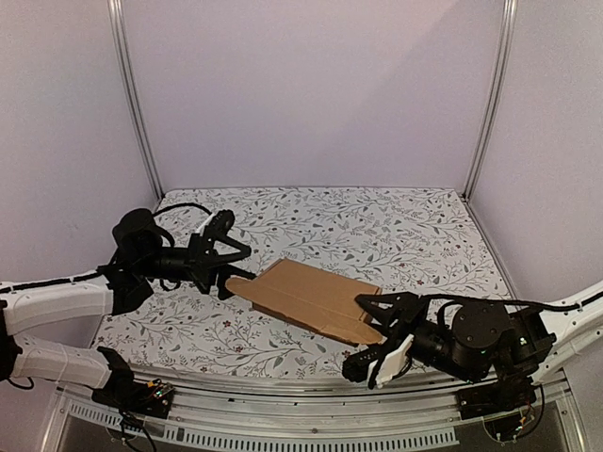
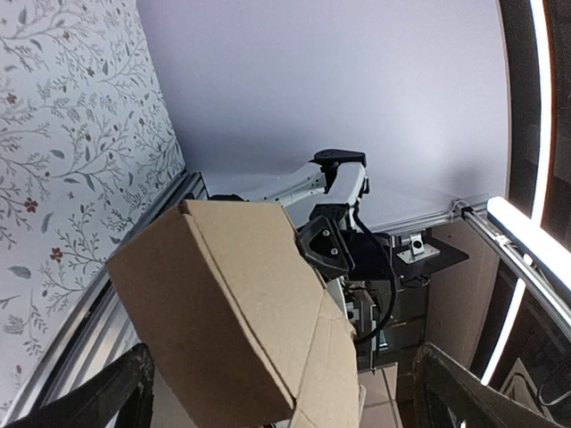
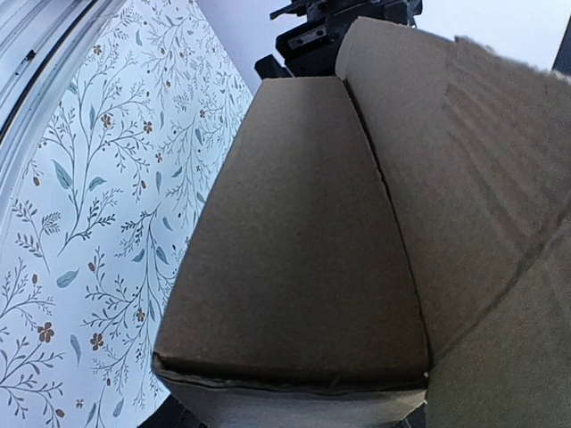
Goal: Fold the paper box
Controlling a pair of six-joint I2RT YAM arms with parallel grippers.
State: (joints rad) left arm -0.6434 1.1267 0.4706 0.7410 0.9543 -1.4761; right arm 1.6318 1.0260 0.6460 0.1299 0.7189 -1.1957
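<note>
While both arms reached in from opposite sides, the paper box (image 1: 306, 297) appeared over the near half of the flowered tabletop (image 1: 377, 226), slanting from upper left to lower right between them. We could not tell whether it lay flat on the surface. It was plain brown cardboard, partly folded: the right wrist view showed a long oblong body and, on its right, a broad panel standing beside it. The left pincer (image 1: 240, 259) was spread wide at the box's left end, one finger above the narrow end tab and one just beside it. In the left wrist view its two dark fingers (image 2: 98, 397) stood far apart at the bottom corners, with the box ahead of the gap. The right pincer (image 1: 356, 336) was only about half open, and the box's right end lay between its jaws — the upper finger near the cardboard's far corner, the lower one against the box, toward the tabletop's near edge. We could not tell whether the left pincer touched the cardboard, but the right one gripped it.
</note>
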